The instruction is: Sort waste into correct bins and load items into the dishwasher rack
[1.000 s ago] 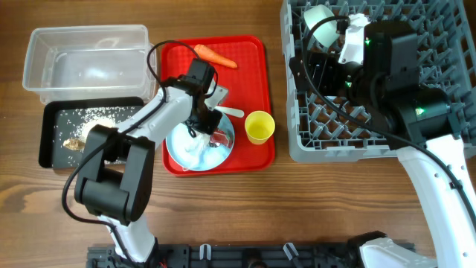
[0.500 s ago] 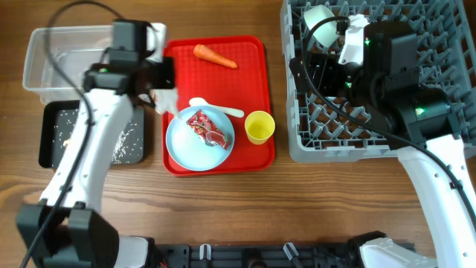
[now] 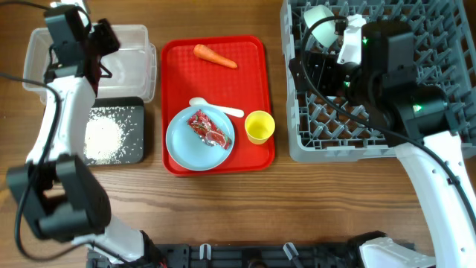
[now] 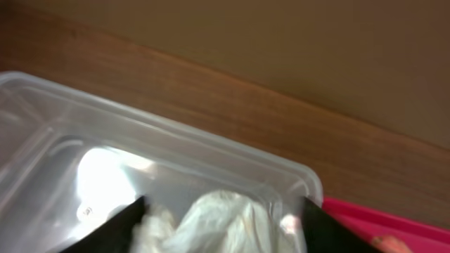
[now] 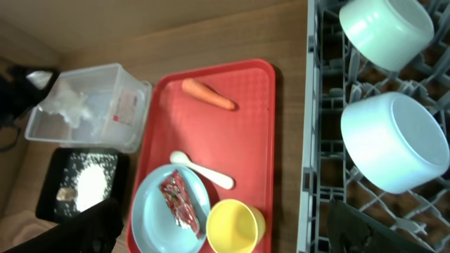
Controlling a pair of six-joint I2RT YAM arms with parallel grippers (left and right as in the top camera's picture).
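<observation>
My left gripper hangs open over the clear tub. Crumpled white tissue lies between its spread fingers, inside the tub. The black tray in front of the tub holds loose white rice. On the red tray, the light-blue plate carries the red-and-white wrapper. The yellow cup stands beside it and the orange carrot lies at the back. My right gripper is open above the grey rack, where two pale bowls sit.
A white spoon lies on the red tray between carrot and plate. Brownish scraps sit at the black tray's left end. Bare wooden tabletop runs along the front. The right arm covers much of the rack's middle.
My left arm carried the tissue from the plate to the clear tub and its jaws opened. The plate now holds only the wrapper. The right arm has not moved.
</observation>
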